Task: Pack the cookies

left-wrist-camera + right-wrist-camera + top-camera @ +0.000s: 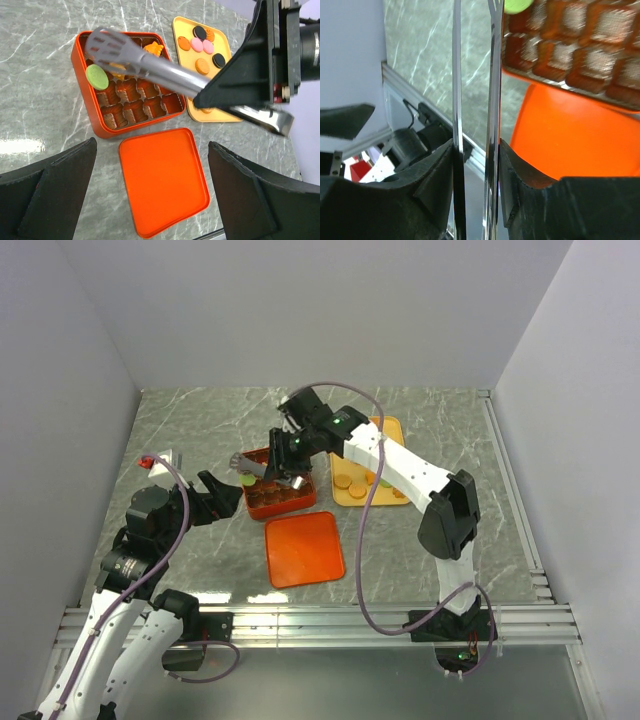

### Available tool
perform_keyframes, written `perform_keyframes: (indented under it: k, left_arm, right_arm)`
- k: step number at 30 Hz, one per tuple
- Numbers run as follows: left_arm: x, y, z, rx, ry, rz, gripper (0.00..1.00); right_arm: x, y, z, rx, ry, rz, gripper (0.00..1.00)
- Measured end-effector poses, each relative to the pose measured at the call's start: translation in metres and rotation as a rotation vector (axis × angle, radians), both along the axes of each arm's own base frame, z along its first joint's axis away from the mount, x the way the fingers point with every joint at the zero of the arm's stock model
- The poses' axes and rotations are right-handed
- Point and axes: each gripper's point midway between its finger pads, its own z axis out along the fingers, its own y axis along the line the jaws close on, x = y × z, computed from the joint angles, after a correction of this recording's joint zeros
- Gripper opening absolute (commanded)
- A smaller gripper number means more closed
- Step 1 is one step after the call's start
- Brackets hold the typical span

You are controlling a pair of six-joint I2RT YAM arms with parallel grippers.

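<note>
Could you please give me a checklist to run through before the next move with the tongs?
1. Grip on tongs: ok; the right gripper is clamped on both blades.
2. Green cookie seated in a cell: cannot tell; it lies tilted at the left side of the box, beside the tongs' tip.
3. Free cells in box: ok; many look empty.
4. More cookies to fetch: ok; several lie on the tray.
5. Left gripper out of the way: ok; open, holding nothing, apart from the box.
6. Lid clear of box: ok; flat on the table in front of it.
</note>
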Motion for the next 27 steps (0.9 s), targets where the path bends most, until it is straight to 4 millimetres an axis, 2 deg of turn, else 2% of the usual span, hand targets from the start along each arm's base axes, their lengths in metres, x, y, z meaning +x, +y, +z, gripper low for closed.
perform_keyframes:
  k: [6, 12, 19, 27]
  left_arm:
    - [-0.001, -0.001, 0.000, -0.002, 0.001, -0.007, 0.99]
    - [-0.001, -0.002, 0.000, -0.003, 0.001, -0.013, 0.99]
    - [-0.002, -0.004, 0.000, -0.003, 0.000, -0.023, 1.00]
    - [-0.005, -0.010, 0.001, -0.004, -0.004, -0.048, 0.99]
  right_arm:
    - [-0.024, 0.020, 0.003, 0.016, 0.010, 0.060, 0.43]
    - [-0.017, 0.029, 0.001, 0.010, 0.000, 0.059, 0.41]
    - [-0.006, 0.031, -0.025, -0.045, 0.009, 0.039, 0.41]
    - [-0.006, 0.013, -0.060, -0.107, 0.054, 0.014, 0.40]
